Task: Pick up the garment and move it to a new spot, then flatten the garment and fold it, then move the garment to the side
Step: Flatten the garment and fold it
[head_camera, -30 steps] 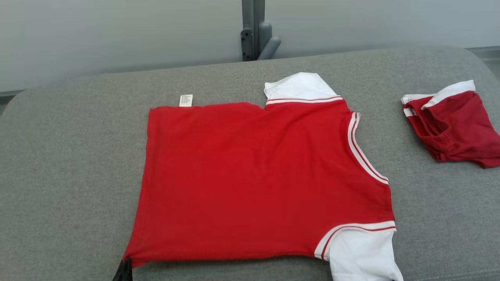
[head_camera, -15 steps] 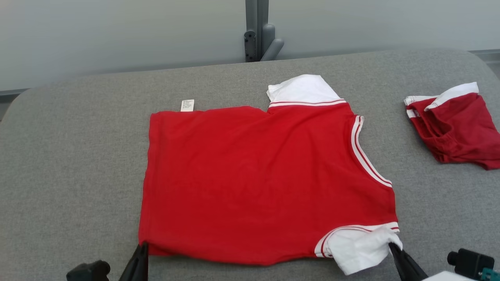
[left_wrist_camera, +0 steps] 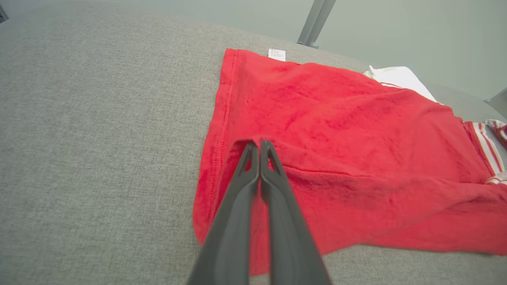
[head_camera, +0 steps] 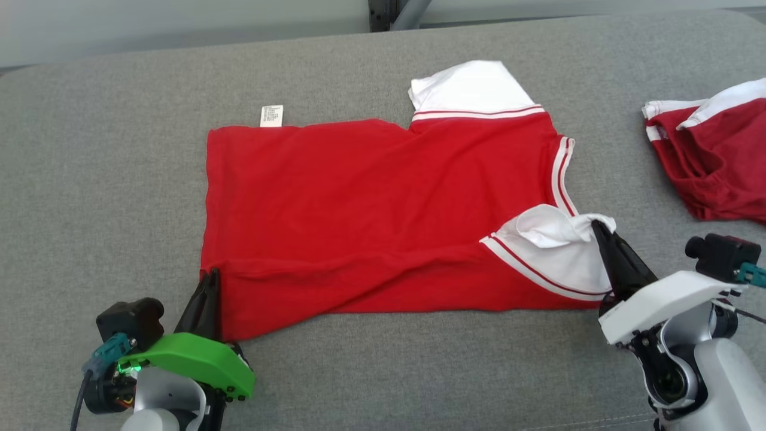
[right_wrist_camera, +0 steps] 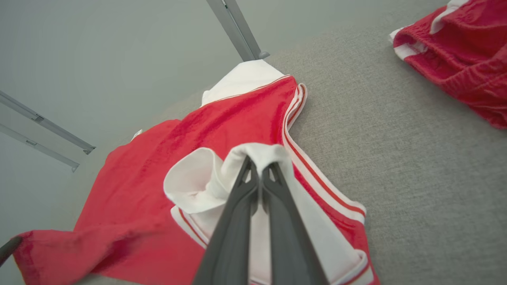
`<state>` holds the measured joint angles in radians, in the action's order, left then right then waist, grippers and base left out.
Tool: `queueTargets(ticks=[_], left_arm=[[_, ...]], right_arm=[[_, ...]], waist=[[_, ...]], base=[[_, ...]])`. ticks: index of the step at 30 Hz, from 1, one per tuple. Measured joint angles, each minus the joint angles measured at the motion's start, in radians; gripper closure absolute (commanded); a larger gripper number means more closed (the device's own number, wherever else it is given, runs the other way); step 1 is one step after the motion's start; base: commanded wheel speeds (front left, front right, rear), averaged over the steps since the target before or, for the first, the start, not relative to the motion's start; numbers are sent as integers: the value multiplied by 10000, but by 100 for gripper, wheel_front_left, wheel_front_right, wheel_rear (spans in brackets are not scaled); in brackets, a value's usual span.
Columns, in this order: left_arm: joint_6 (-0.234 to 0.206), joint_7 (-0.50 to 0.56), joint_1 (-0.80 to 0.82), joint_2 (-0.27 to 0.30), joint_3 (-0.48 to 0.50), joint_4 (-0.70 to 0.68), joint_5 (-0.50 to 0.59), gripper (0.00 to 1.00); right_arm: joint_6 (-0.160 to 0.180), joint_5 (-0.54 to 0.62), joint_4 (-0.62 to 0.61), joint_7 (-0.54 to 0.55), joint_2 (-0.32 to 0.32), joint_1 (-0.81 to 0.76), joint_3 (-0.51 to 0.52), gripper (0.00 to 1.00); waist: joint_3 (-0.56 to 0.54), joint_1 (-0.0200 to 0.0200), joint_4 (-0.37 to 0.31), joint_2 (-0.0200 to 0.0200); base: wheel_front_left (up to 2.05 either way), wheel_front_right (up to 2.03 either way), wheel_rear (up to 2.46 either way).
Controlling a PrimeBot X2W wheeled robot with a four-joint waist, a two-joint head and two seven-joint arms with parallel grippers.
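Grey cushion (head_camera: 108, 179) is carrying a red shirt (head_camera: 371, 203) at its middle in the head view, with a second red garment (head_camera: 718, 161) lying well apart at the right. Left wrist view: the left pincer (left_wrist_camera: 259, 144) is clamping the shirt's hem corner. Right wrist view: the right pincer (right_wrist_camera: 259, 163) is pinching the white sleeve (right_wrist_camera: 194, 186), holding it bunched over the red body.

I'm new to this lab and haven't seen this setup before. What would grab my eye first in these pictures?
A bright red shirt lies spread across the middle of the grey cushion. Both grippers pinch its near edge: the left gripper is shut on the hem corner, the right gripper on the white sleeve, which is lifted and curled over the red body. A darker red garment lies crumpled at the far right.
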<state>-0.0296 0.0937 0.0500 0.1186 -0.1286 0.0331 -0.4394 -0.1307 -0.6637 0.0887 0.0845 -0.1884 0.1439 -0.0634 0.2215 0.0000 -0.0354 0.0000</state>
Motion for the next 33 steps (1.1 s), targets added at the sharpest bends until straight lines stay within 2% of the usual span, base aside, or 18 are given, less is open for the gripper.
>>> queueTargets(ticks=[2, 3, 4, 5, 6, 7, 10, 13, 16, 19, 25, 33], left_arm=[[46, -146, 277, -31, -19, 314, 0, 100], [94, -221, 409, -48, -44, 474, -10, 73], [134, -330, 535, -69, -59, 631, -27, 36], [203, -481, 651, -71, -121, 756, 17, 36], [203, -481, 651, -71, -121, 756, 17, 0], [261, -596, 758, -73, -151, 907, 38, 0], [336, -1133, 954, -79, -224, 1260, 203, 0], [334, -1852, 955, -96, -240, 1411, 351, 0], [382, -2704, 951, -176, -286, 1409, 485, 0], [257, -3262, 959, -198, -322, 1273, 884, 0], [-159, -3515, 1064, -59, -207, 752, 2121, 0], [-182, -3517, 716, 10, 58, 573, 2660, 0]], right_arm=[[0, 19, 405, -221, -146, 412, -174, 100], [0, 13, 600, -339, -184, 578, -247, 100], [0, 13, 796, -424, -232, 709, -368, 89], [0, 15, 957, -545, -267, 803, -474, 89], [0, 15, 957, -545, -267, 803, -474, 35], [0, 12, 1091, -721, -286, 872, -546, 0], [0, 268, 1237, -1538, -477, 933, -809, 0], [4, 1070, 1331, -2765, -673, 932, -907, 0], [-2, 2086, 1425, -3306, -750, 851, -913, 0], [-4, 3143, 1386, -3432, -748, 709, -564, 0], [-4, 4215, 451, -3475, -253, 297, 127, 0], [-4, 4435, 167, -3475, 92, -217, 293, 0]], waist=[[228, 0, 18, 0], [334, 0, 31, 0], [430, 0, 46, 0], [516, 0, 62, 0], [516, 0, 62, 0], [588, 0, 83, 0], [693, 0, 170, 0], [623, 0, 179, 0], [470, 0, 131, 0], [303, 0, 90, 0], [3, 0, 34, 0], [-189, 0, -26, 0]], base=[[0, 0, 0], [0, 0, 0], [0, 0, 0], [0, 0, 0], [0, 0, 0], [0, 0, 0], [0, 0, 0], [0, 0, 0], [0, 0, 0], [0, 0, 0], [0, 0, 0], [0, 0, 0]])
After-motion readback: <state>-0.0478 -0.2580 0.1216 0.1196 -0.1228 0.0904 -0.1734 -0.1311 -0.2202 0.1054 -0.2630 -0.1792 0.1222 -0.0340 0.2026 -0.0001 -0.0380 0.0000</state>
